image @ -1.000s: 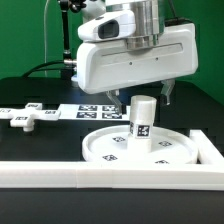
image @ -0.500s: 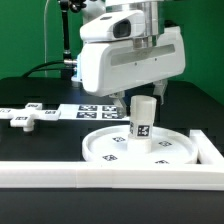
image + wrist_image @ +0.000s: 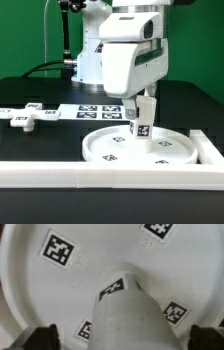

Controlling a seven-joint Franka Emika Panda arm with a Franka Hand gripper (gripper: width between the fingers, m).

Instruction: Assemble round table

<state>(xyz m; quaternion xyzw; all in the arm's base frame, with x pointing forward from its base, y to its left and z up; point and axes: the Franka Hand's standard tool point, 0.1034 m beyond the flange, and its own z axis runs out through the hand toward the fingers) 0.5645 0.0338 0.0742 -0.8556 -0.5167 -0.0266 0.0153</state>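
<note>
The large rimmed round disc (image 3: 112, 149) lies flat on the table near the front. The short thick cylinder post (image 3: 144, 124) stands on the disc's middle, tag facing the camera. My gripper (image 3: 141, 102) hangs right over the post's top, its body turned narrow-side to the camera. In the wrist view the post (image 3: 130, 308) rises from the disc (image 3: 40, 286) between my two dark fingertips (image 3: 45, 338), which stand wide apart with a gap on each side of the post. My gripper (image 3: 130, 339) is open and holds nothing. The small cross-shaped piece (image 3: 25, 117) lies at the exterior view's left.
The marker board (image 3: 92, 110) lies flat behind the disc. A long white border bar (image 3: 100, 174) runs along the front, and another (image 3: 211, 146) stands at the exterior view's right of the disc. Dark cables and the arm's base are at the back.
My gripper has turned about its vertical axis, from broadside to narrow-side toward the camera, while staying over the post. The post and disc have not moved.
</note>
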